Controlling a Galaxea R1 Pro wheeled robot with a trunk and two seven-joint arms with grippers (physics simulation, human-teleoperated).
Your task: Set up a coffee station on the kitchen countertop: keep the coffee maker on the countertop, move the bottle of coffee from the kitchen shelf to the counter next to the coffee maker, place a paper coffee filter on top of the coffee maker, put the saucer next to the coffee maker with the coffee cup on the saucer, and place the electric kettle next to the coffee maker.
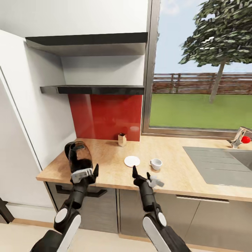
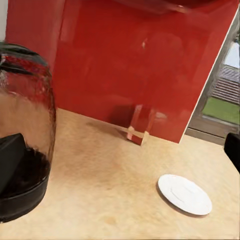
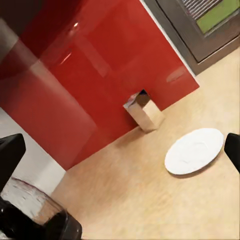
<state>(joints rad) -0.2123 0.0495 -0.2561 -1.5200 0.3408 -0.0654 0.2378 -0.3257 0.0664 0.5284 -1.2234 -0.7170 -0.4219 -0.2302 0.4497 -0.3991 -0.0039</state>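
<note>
Electric kettle on the bench beside the spread left hand; saucer and coffee cup apart, cup unseated; right hand spread, empty.

Red backsplash (glossy) behind small box.

Light wood-look tabletop carrying four things: dark smoky glass kettle right by the left tool, flat round white saucer just beyond the right tool, small white handled cup beside it, tan box further back.
</note>
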